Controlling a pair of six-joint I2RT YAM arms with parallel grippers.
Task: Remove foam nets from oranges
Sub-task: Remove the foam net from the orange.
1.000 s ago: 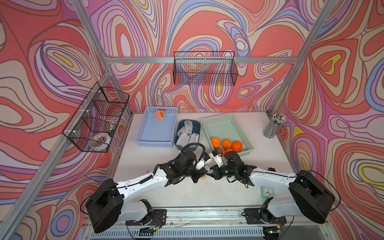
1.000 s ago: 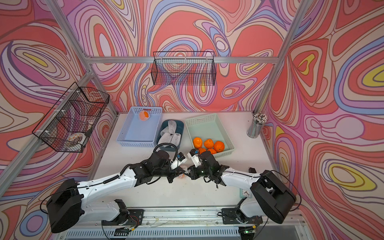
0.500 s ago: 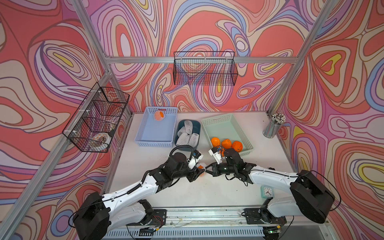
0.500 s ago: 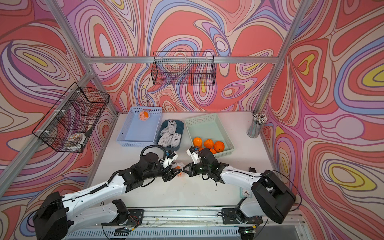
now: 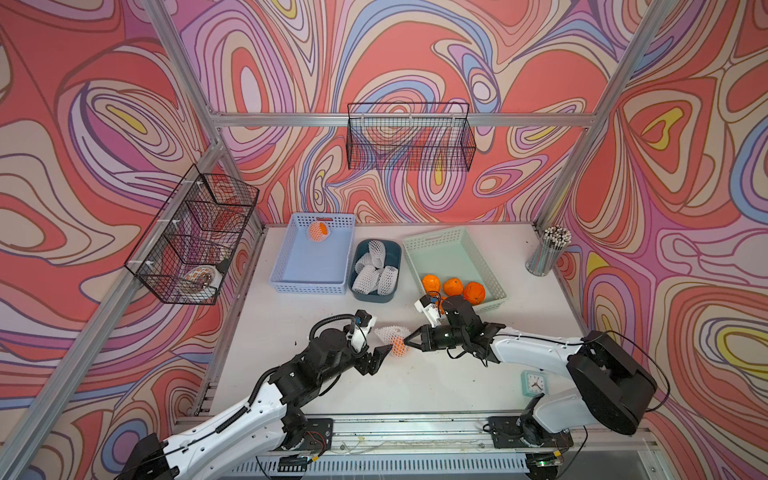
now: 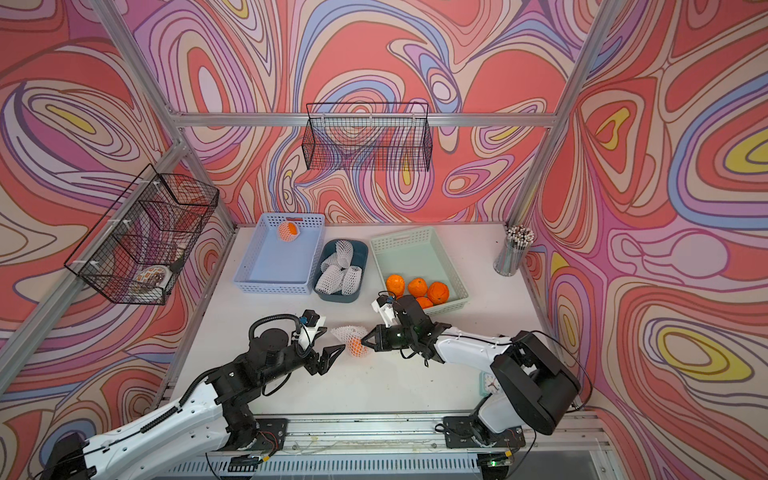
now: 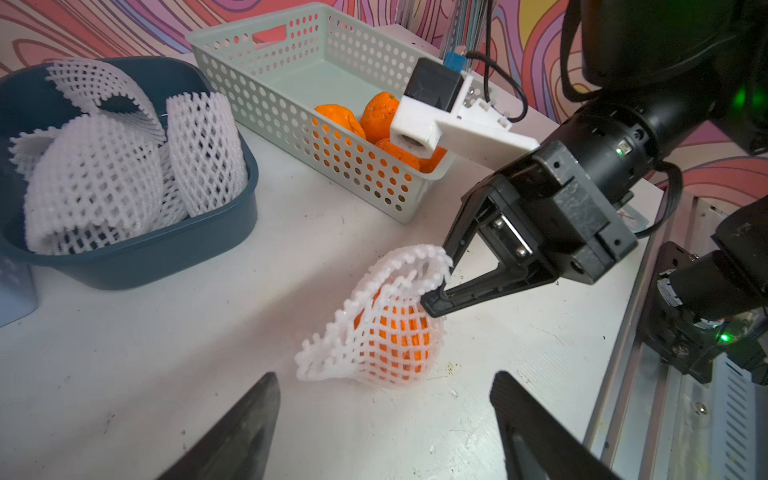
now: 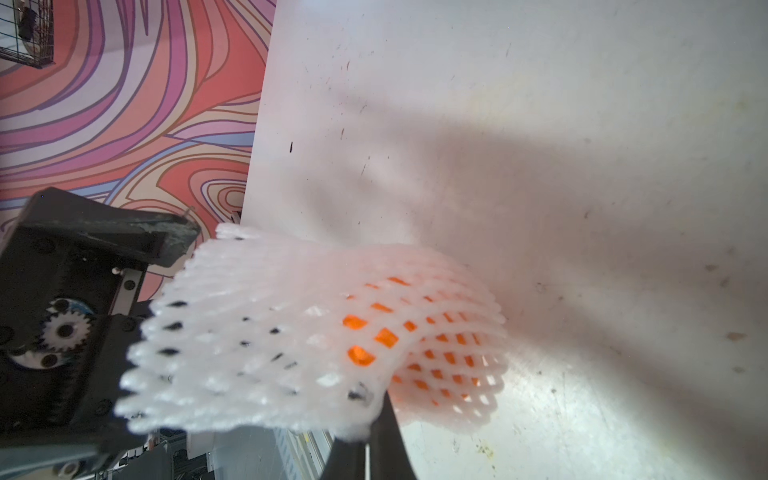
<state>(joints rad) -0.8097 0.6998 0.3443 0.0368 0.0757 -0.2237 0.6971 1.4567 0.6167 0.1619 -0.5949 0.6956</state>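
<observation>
A small orange [image 5: 398,346] [image 7: 399,336] sits on the white table inside a white foam net [image 5: 390,332] [image 6: 347,332] [image 7: 374,332] whose open end flares wide. My right gripper [image 5: 409,340] [image 6: 364,343] [image 7: 432,300] [image 8: 365,449] is shut on that net's rim, on the side away from the left arm. In the right wrist view the net [image 8: 291,340] fills the foreground and the orange [image 8: 386,337] shows through its holes. My left gripper [image 5: 379,358] [image 6: 332,358] [image 7: 385,386] stands open just short of the netted orange, touching nothing.
At the back stand a blue basket [image 5: 307,282] with one netted orange [image 5: 318,231], a dark tub [image 5: 374,297] of empty nets, and a mint basket [image 5: 490,266] with bare oranges [image 5: 453,286]. A pencil cup [image 5: 547,253], a small clock [image 5: 536,381] and wall wire baskets [image 5: 409,137] are around.
My left gripper has opened, let go of the netted orange and drawn back toward the front left. The right gripper has closed on the net.
</observation>
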